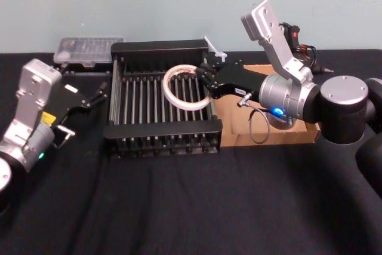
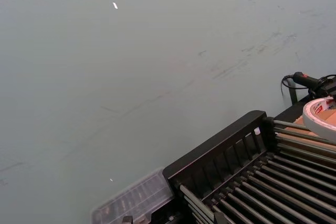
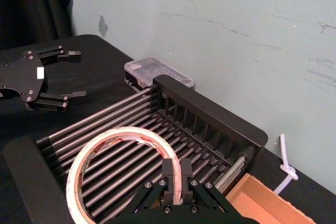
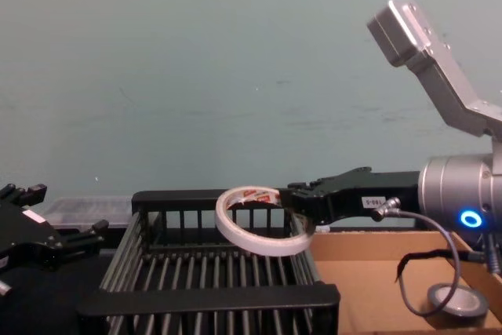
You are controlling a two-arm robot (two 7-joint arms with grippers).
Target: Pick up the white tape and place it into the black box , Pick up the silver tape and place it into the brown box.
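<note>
My right gripper (image 1: pixel 203 79) (image 3: pixel 177 174) is shut on the white tape (image 1: pixel 165 88) (image 3: pixel 84 156) (image 4: pixel 235 233). It pinches the ring's wall and holds the ring tilted well above the bar floor of the black box (image 1: pixel 161 128) (image 3: pixel 210 114) (image 4: pixel 212 297). Red print shows on the ring's inner core (image 2: pixel 320 109). The brown box (image 1: pixel 268 138) (image 4: pixel 369 272) stands right of the crate, under my right arm. In it lies the silver tape (image 4: pixel 455 301). My left gripper (image 1: pixel 98 95) (image 3: pixel 73 74) hangs open and empty above the table left of the crate.
A clear plastic case (image 1: pixel 86 51) (image 3: pixel 157 72) of small parts lies behind the crate's back left corner, by the wall. A white cord (image 1: pixel 213 46) and a black and red tool (image 1: pixel 292 33) lie along the back. Black cloth covers the table's front.
</note>
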